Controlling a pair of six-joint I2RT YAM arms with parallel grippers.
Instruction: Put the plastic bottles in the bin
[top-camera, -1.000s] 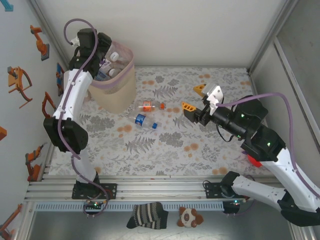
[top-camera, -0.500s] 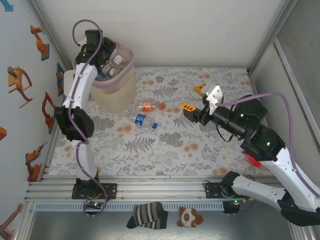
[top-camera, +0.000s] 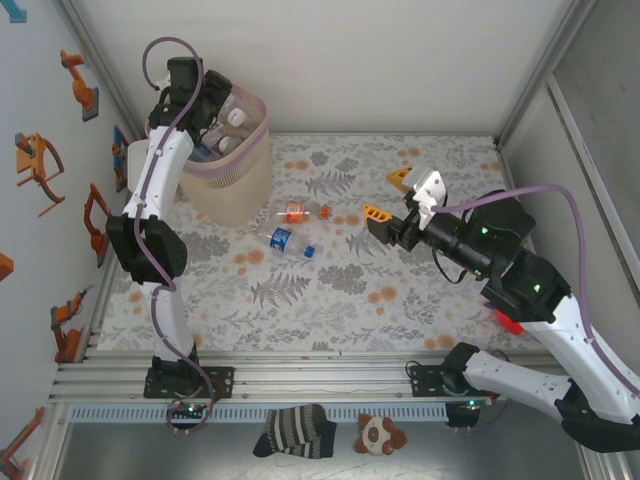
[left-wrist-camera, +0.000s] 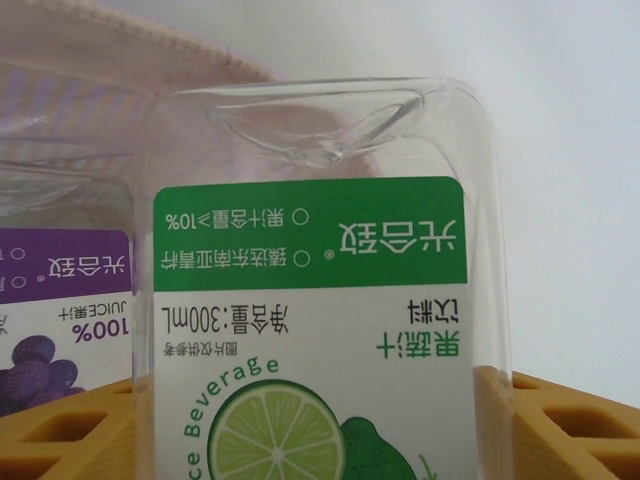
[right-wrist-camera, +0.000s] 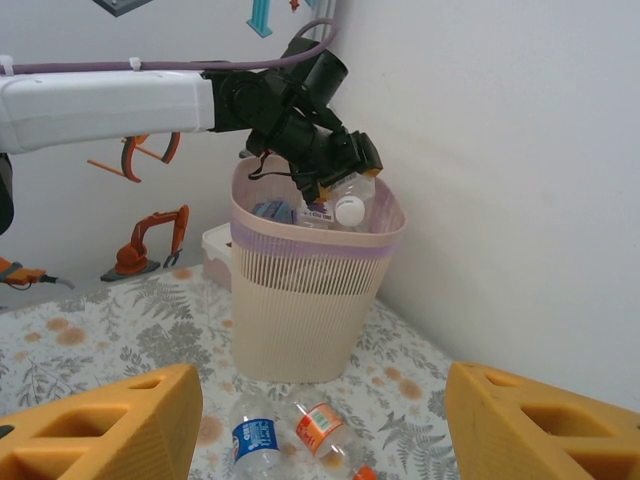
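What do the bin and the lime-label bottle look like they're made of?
The bin: probably matte beige plastic, going by its thin moulded slats, with a filmy pink liner at the rim. The lime-label bottle: clear glossy plastic, likely: see-through, with glinting creases at its base.

The clear lime bottle (left-wrist-camera: 320, 300) in the middle of the left wrist view has a green-and-white label, seen upside down: "光合致", "果蔬汁饮料", "净含量:300mL", "果汁含量≥10%", "图片仅供参考", and "Beverage" curving round a lime picture. At the left edge, the grape bottle (left-wrist-camera: 60, 320) has a purple label, also inverted: "光合致", "JUICE", "100%". The labels of the loose bottles (top-camera: 290, 240) on the surface (top-camera: 420, 300) are too small to read.
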